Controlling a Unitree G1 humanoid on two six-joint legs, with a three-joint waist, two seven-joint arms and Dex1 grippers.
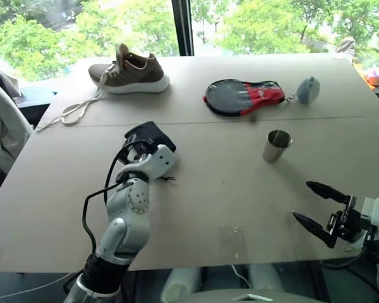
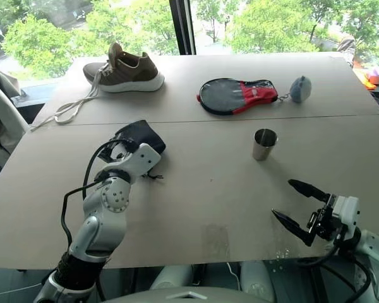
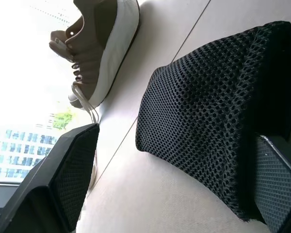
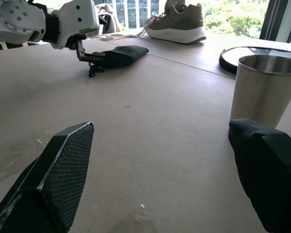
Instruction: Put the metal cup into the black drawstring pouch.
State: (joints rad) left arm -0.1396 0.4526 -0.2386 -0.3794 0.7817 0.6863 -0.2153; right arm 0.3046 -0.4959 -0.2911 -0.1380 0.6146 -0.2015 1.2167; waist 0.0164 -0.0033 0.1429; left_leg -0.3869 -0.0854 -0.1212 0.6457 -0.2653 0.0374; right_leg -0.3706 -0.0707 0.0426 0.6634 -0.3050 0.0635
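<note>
Left eye view: showing a tabletop (image 1: pixel 227 208) of two boards joined by a seam running side to side. Cup (image 1: pixel 276 146) standing upright, mouth up, on the near board just past the seam toward the right half, well apart from both grippers. Pouch (image 1: pixel 150 134) lying on the near board just this side of the seam, left of centre, cord (image 1: pixel 167 178) trailing toward the near edge. Left gripper (image 2: pixel 129 144) reaching in over the pouch from the near side, arm stretching from the near left edge. Left wrist view: fingers (image 3: pixel 70 167) spread wide, one on bare table, the other at the edge of the mesh pouch (image 3: pixel 208 121); pouch sitting partway between them, not clamped, jaws starting to close. Right gripper (image 1: pixel 319 205) hovering by the near right corner, fingers parted wide, holding nothing. Right wrist view: cup (image 4: pixel 264 90) appearing beyond one fingertip (image 4: pixel 269 170), apart from it; left gripper (image 4: pixel 87 54) touching the pouch (image 4: pixel 119 56) farther off. Shoe (image 1: pixel 129 71) resting on the far board toward the far left corner, white laces (image 1: pixel 82 108) running off toward the left edge. Grey-and-red case (image 1: pixel 243 97) lying on the far board near its middle, close to the seam, with a small grey pompom (image 1: pixel 308 89) just beside its right end.
</note>
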